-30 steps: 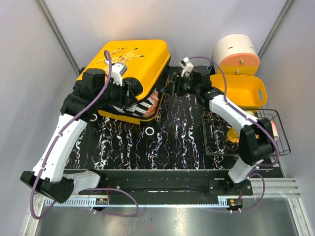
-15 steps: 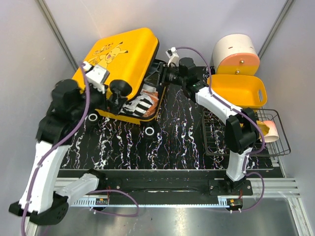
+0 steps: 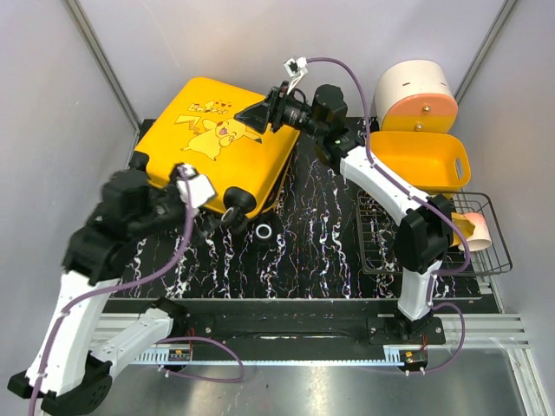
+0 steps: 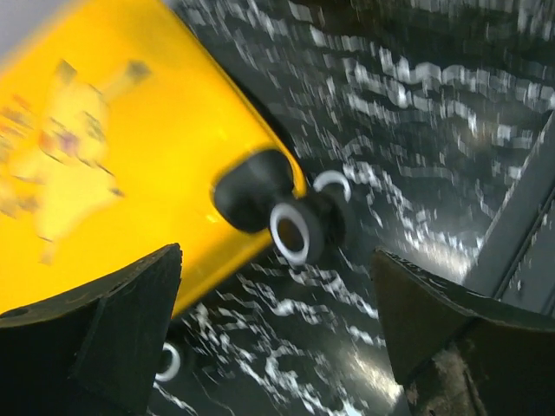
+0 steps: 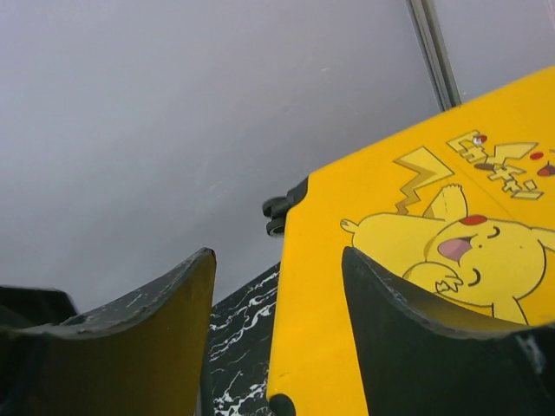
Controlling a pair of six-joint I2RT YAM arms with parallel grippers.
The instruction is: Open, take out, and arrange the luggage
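Okay, the luggage [image 3: 208, 147] lies flat on the black marbled counter [image 3: 312, 243], at the back left, turned at an angle so one corner points toward the far wall. It is a glossy yellow hard shell with its lid shut and the cartoon character print facing up, bright and clear in the right wrist view [image 5: 312, 260]. A black-and-white wheel [image 3: 264, 230] sticks out at the near right corner, down on the counter. Over to the left gripper [image 3: 227, 211]: it hovers high above that near edge, just by the wheels, with its fingers [image 4: 130, 321] spread wide and nothing between them. Its wrist view is blurred, but the wheel [image 4: 295, 230] and the yellow shell [image 4: 130, 173] show beyond the gap. The right gripper [image 3: 250, 116] is up at the far right corner of the case, its fingers [image 5: 408, 347] parted and holding nothing. I can't tell whether one of them brushes the shell.
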